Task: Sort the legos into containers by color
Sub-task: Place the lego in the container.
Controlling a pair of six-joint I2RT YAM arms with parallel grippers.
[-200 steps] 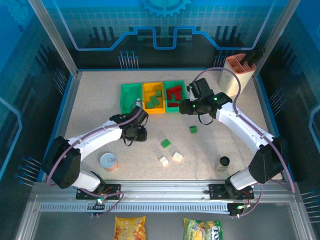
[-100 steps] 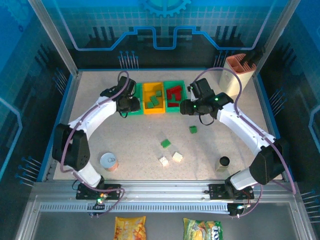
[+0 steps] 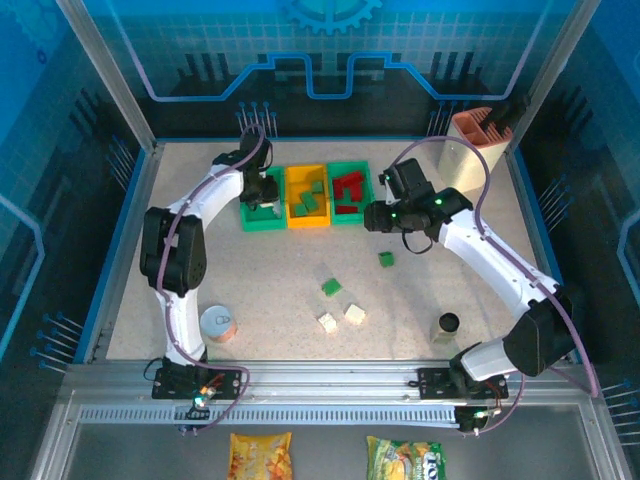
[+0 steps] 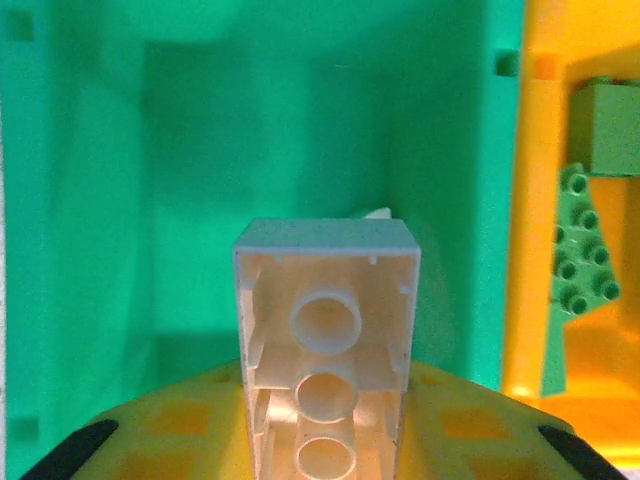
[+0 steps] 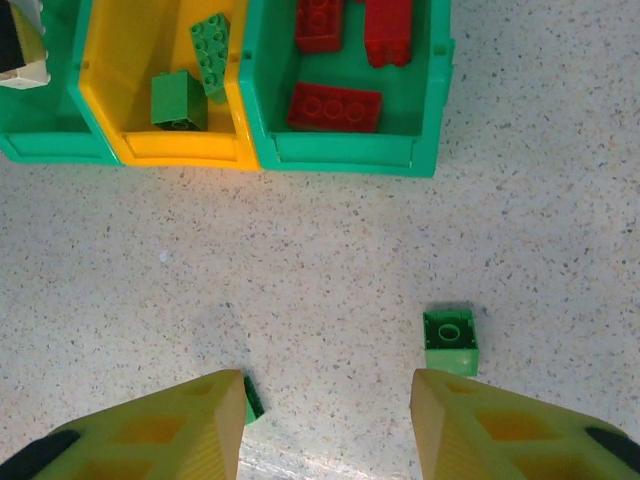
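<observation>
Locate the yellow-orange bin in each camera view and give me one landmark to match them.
Top external: the yellow-orange bin is upper centre, in the middle of the three joined bins.
Left wrist: its wall runs down the right edge.
Right wrist: it sits at the upper left.
Shared landmark: the green bin joined to its left side in every picture, with a cream brick held over it.

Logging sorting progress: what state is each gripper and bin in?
Left gripper: shut on a cream plastic brick, over the left green plastic bin.
Right gripper: open, above the table.
Yellow-orange plastic bin: holds green bricks.
Right green bin: holds red bricks.
Small green brick: loose on table.
</observation>
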